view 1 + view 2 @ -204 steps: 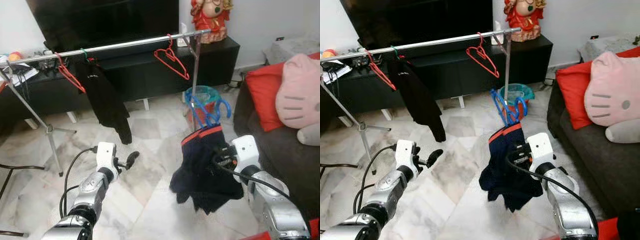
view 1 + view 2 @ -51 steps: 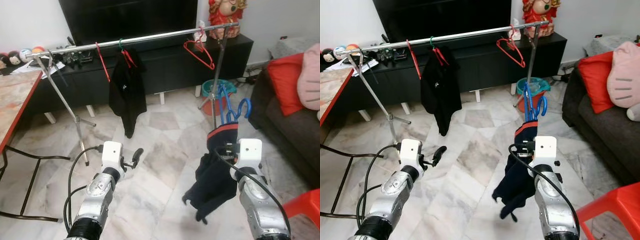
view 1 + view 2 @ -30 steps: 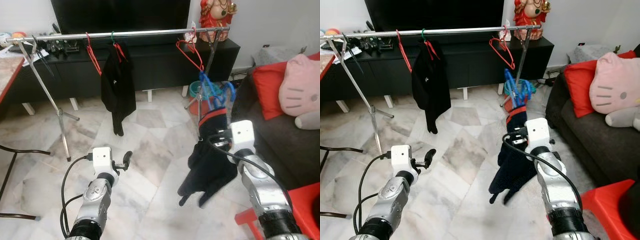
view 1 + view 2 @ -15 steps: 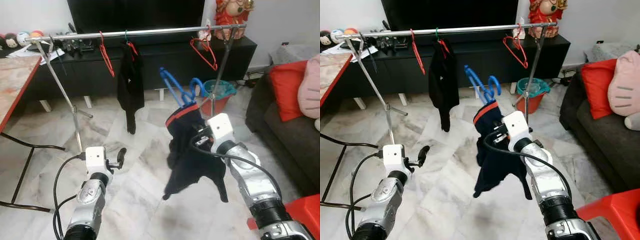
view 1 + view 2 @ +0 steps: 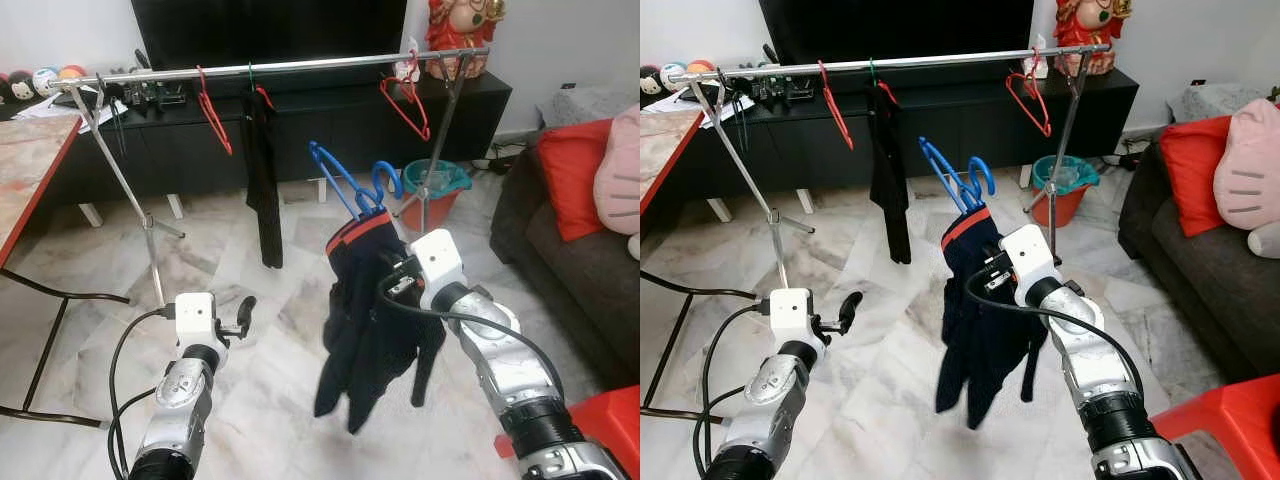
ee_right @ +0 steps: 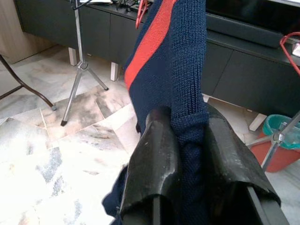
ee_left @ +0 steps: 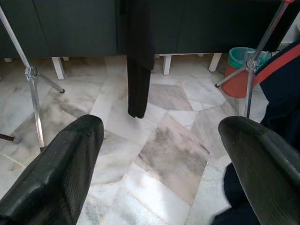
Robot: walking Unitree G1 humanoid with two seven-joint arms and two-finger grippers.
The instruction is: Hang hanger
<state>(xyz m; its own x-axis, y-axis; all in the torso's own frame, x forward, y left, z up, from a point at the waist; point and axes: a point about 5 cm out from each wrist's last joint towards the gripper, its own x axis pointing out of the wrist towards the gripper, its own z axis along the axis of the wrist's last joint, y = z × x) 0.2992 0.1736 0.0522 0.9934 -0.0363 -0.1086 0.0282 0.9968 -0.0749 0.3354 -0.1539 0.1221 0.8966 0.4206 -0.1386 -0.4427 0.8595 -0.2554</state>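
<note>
A: Right gripper [image 6: 187, 154]?

B: I see both fingers [image 6: 157, 159] pinched tight on the navy garment [image 5: 372, 300] with the red band. It hangs from the blue hanger [image 5: 350, 185], held up mid-room, nearer than the clothes rail [image 5: 280, 66].

A: Left gripper [image 7: 159, 154]?

B: I read it as spread wide, nothing between the fingers, low on the left over the marble floor [image 5: 290, 300].

A: The rail?

B: Far side, before the black cabinet [image 5: 330, 120]. It carries a red hanger [image 5: 213, 115] at left, a black garment [image 5: 265, 170] beside it, and a red hanger [image 5: 405, 95] at right.
</note>
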